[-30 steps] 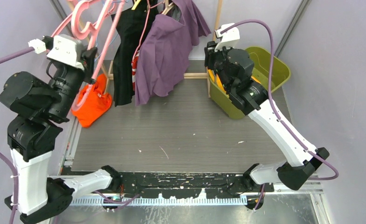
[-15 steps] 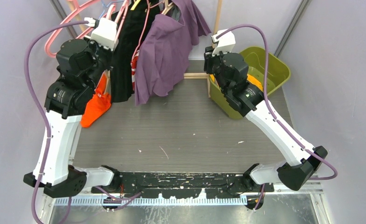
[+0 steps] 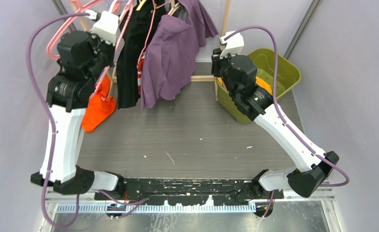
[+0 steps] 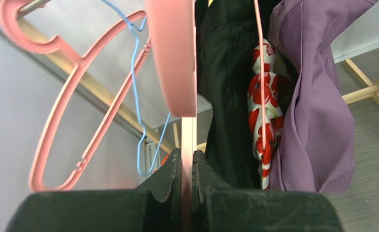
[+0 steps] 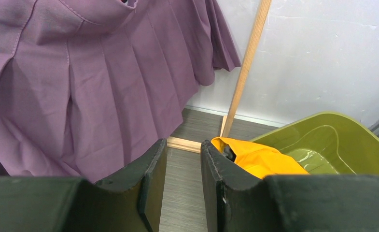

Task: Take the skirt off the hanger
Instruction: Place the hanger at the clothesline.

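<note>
Skirt [image 5: 81, 72], purple, with deep vertical pleats

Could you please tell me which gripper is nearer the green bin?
Right. The right gripper is beside the green bin; the left gripper is far across, shut on a pink hanger.

Soft, even light fills all 3 views, bright on the pale walls [image 3: 351, 72], with faint shadows. The overhead view is sharp. Close to the lens, the pink hanger [image 4: 173, 58] and left gripper [image 4: 187, 162] blur; the black garment [image 4: 226, 87] loses detail, perhaps underexposed. The right gripper [image 5: 183, 150] is soft, the purple garment [image 5: 81, 72] crisp.
</note>
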Robot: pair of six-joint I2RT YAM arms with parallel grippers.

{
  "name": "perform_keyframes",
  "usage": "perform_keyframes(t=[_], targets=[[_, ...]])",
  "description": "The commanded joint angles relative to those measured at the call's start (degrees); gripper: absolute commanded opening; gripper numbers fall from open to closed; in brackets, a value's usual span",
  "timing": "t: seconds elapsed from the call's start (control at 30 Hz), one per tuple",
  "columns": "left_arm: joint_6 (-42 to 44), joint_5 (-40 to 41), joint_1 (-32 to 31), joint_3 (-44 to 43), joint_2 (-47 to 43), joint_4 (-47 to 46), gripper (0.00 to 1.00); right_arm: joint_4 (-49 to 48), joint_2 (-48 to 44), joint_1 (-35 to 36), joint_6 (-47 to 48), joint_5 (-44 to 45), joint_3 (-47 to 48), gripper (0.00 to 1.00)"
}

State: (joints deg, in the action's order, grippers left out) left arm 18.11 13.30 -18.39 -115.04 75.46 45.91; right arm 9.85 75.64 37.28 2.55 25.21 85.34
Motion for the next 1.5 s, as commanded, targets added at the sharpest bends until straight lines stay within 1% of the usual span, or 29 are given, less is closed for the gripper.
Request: perform_keyframes(t=[0.0,0.17,0.27,0.37,0.43,0.53,0.7,0.83,0.97,1.13,1.33,1.47], targets=[[-2.1,-7.6,2.8,-5.9,6.8,-0.9,0.0,-3.3,-0.8,-0.3,-0.9,0.2,1.9,0.37],[-4.7,-13.9,7.6,-13.7,14.8,-1.7,0.0,-3.0,-1.3,-0.6,-0.1,0.9,1.5,0.37],[-6.7,-18.0,11.2,-16.9,18.1,-2.4,0.0,-2.9,-1.7,-1.1,0.2,1.2,1.1,0.37],[-9.9,-24.1,14.5,-18.8,20.2,-4.6,0.0,-2.9,-1.8,-1.7,0.6,1.2,0.6,0.37],[-12.0,-27.9,15.5,-19.2,21.0,-7.6,0.0,-3.1,-1.6,-2.3,0.6,1.3,0.5,0.37],[-15.0,-31.1,16.1,-19.5,21.9,-11.5,0.0,-3.8,-1.2,-2.8,0.3,1.3,0.4,0.37],[-19.0,-35.8,17.1,-21.5,24.8,-14.3,0.0,-4.5,-0.4,-3.3,-0.4,0.8,0.5,0.37],[-20.5,-37.5,17.3,-22.1,26.3,-14.5,0.0,-4.3,0.0,-3.9,-0.4,0.6,0.9,0.37],[-23.0,-40.8,18.4,-22.1,27.9,-15.6,0.0,-4.1,0.4,-4.2,-0.6,0.2,1.4,0.37],[-24.5,-41.9,19.5,-21.3,29.3,-16.9,0.0,-4.1,0.9,-4.4,-0.8,0.1,1.8,0.37],[-25.2,-41.2,20.0,-22.5,31.2,-17.8,0.0,-4.1,1.5,-4.6,-1.1,-0.1,2.6,0.37],[-25.0,-37.8,20.0,-24.2,32.6,-17.1,0.0,-3.8,2.0,-4.7,-1.0,-0.4,3.3,0.37]])
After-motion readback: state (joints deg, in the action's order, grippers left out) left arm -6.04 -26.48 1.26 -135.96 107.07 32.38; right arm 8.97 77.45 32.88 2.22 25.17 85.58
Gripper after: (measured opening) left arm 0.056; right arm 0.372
